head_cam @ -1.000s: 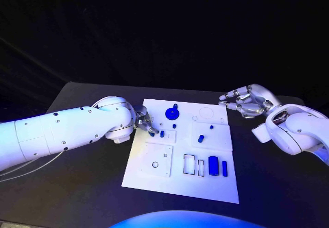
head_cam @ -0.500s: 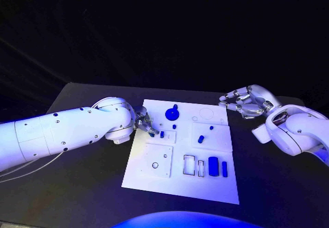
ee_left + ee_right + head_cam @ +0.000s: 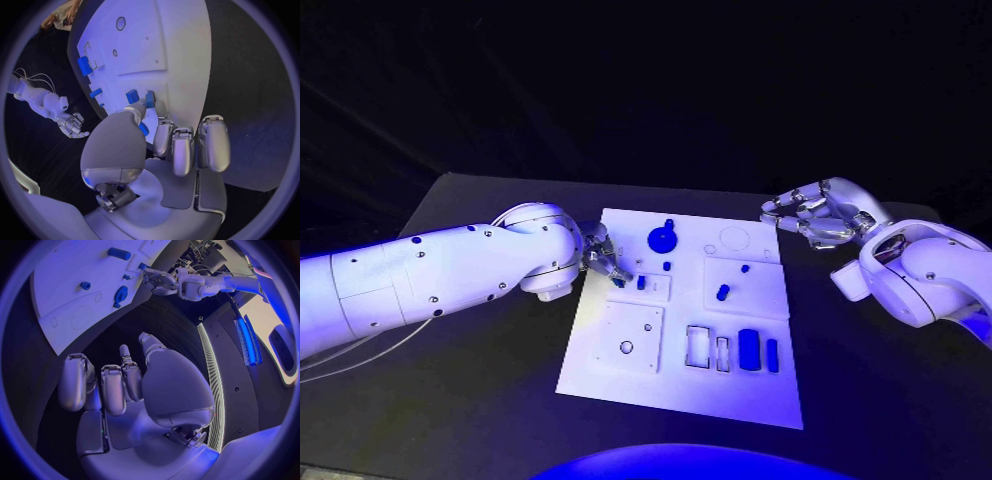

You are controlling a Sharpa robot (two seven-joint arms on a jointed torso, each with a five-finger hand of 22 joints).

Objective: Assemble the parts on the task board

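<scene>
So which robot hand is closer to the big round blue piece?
Left. The left hand sits just beside the round blue piece, at the board's edge. The right hand hovers off the board's far corner.

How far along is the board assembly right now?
Early stage, as far as I can tell. On the task board the blue gear looks seated, and two blue bars stand near the empty rectangular slots. The left hand works at a small blue part by the board's left edge. The right hand hovers off the board, holding nothing. The slots and round holes remain unfilled.

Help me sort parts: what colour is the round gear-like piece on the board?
Blue gear-like piece; head view shows it best.
</scene>
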